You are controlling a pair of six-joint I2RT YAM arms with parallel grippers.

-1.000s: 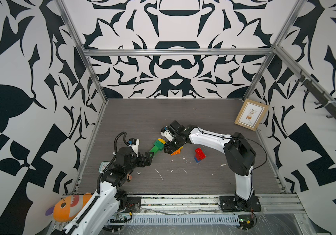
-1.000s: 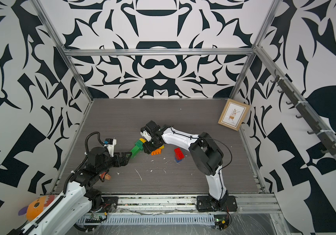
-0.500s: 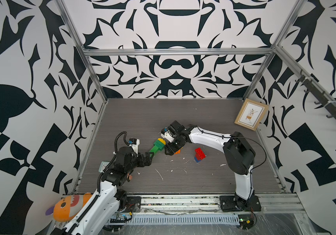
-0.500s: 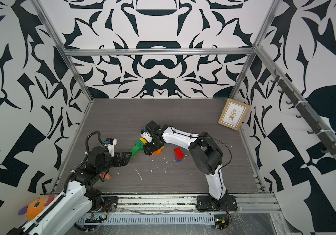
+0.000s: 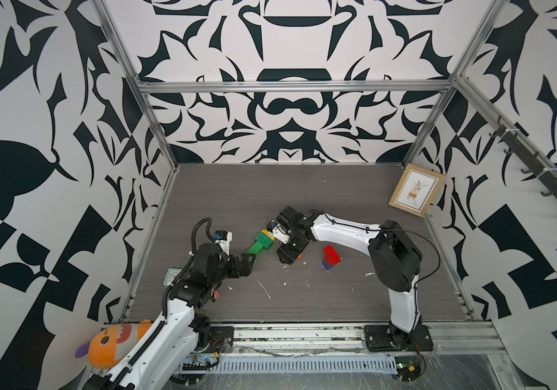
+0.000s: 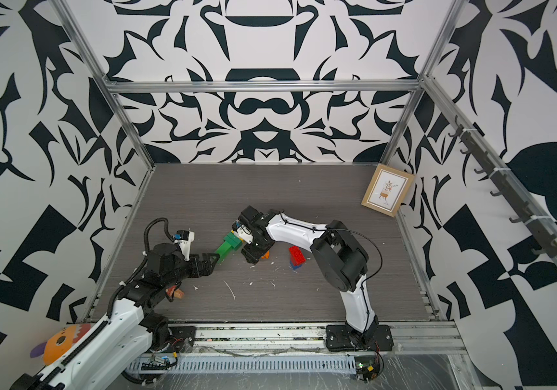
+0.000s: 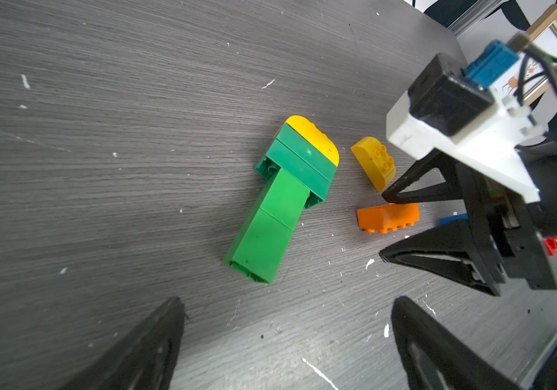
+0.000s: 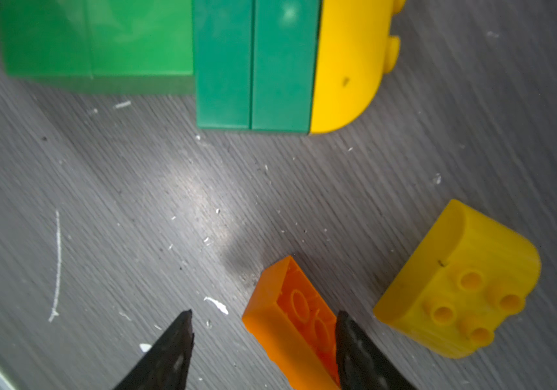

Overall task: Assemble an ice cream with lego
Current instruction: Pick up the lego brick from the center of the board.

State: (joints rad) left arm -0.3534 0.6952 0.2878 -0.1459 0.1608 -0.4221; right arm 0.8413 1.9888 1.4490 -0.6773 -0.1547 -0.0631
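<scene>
Left gripper point(image 7: 289, 300): released, jaws spread wide, nothing between them; low over the table point(image 5: 304, 202), left of centre, just near-left of the green stack point(image 7: 280, 202) and apart from it.

Right gripper point(image 8: 263, 314): released, jaws partly apart, grasping nothing; pointed down at the table just right of the stack.

Orange brick point(image 8: 290, 310): on its side, hollow underside showing in the right wrist view; lies between the right gripper's jaws, right up against one fingertip point(image 8: 354, 347), clear of the other.

Green stack, in both top views point(image 5: 260, 244) point(image 6: 228, 246): lying flat; two light green bricks form the narrow end, pointing near-left; two wider dark green bricks follow; yellow rounded cap point(image 7: 314, 140) at the far-right end.

Loose yellow brick point(image 8: 456, 287): rounded, four studs; on the table near the cap, just beside the orange brick, apart from both.

Red brick point(image 5: 332, 254): atop a blue brick point(image 5: 327, 265), right of the right gripper.

Picture frame point(image 5: 415, 193): leaning at the far right wall.

Plush toy point(image 5: 111, 344): orange, off the table, near left.
</scene>
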